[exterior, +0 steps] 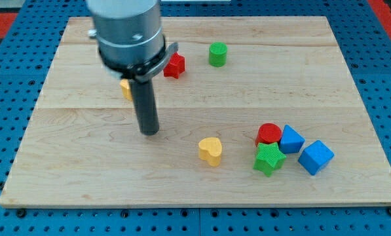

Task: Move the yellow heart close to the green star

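Note:
The yellow heart lies on the wooden board just right of the middle, toward the view's bottom. The green star lies to its right, about a block's width away, touching the red cylinder above it. My tip rests on the board to the left of the yellow heart and slightly above it, well apart from it.
A blue block and a blue cube sit right of the green star. A red block and a green cylinder lie near the view's top. A yellow block is partly hidden behind the rod.

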